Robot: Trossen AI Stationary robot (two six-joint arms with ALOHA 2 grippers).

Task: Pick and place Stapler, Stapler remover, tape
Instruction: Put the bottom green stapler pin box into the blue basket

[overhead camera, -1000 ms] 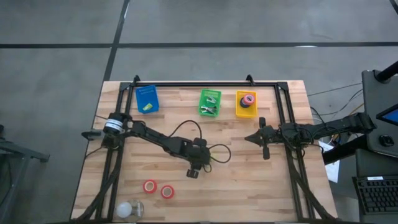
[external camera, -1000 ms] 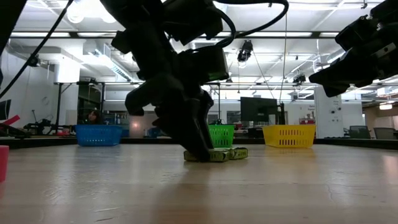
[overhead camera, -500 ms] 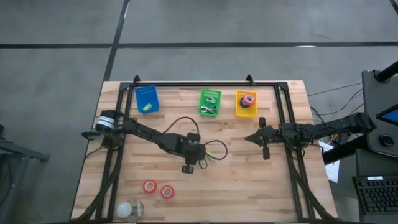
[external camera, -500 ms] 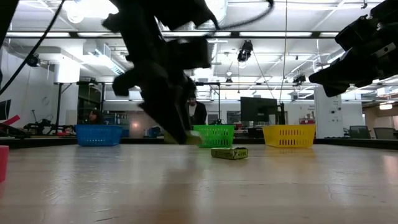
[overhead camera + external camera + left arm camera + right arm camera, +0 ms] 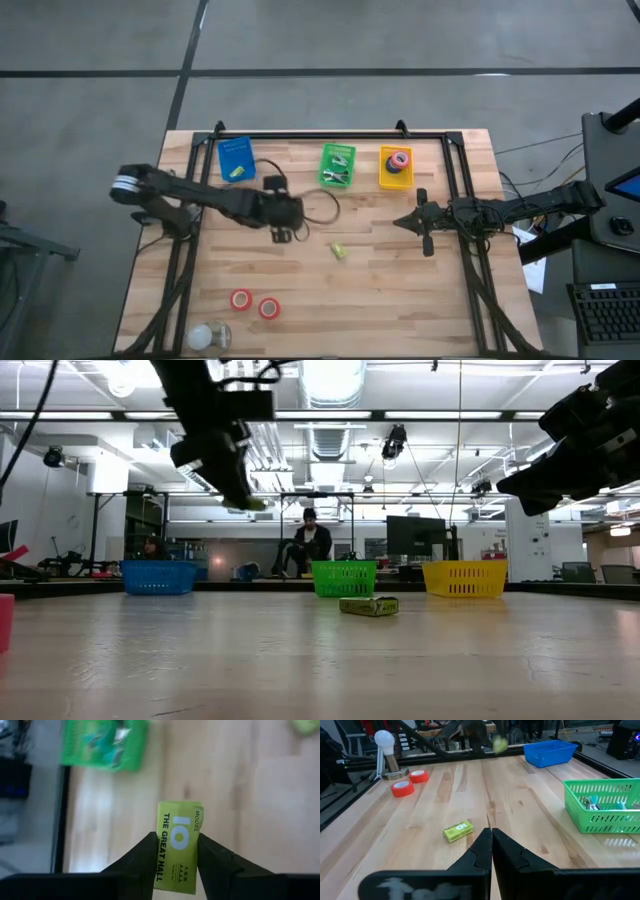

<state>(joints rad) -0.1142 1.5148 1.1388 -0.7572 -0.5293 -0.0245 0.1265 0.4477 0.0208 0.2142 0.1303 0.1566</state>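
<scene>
My left gripper point(image 5: 283, 232) hangs above the table's left middle, shut on a small yellow-green box point(image 5: 179, 827) printed with "10". It shows raised in the low view, left gripper point(image 5: 243, 498). A second such box point(image 5: 339, 250) lies flat on the wood, second box point(image 5: 458, 831). Two red tape rolls point(image 5: 255, 303) lie flat near the front left. More tape point(image 5: 398, 162) sits in the yellow basket. My right gripper point(image 5: 400, 222) waits shut at the right. I can make out no stapler or stapler remover as such. My left gripper pinches the box's two long sides point(image 5: 165, 851) between its two fingers point(image 5: 145, 856), toward one end of the box. The fingers slant downward and lie along the box. The box is lifted clear of the table, its printed face up and its free end sticking out past the fingertips.
Blue point(image 5: 236, 159), green point(image 5: 337, 165) and yellow point(image 5: 396, 168) baskets stand in a row along the far edge, each with small items inside. A white roundish object point(image 5: 203, 336) sits at the front left corner. A black frame rail point(image 5: 330, 134) borders the far side.
My left gripper has risen from the table's middle and drawn back toward the left and far edges, tipping to a flatter slant. It has carried one yellow-green box up clear of the wood. The other box has stayed lying where the two lay together.
</scene>
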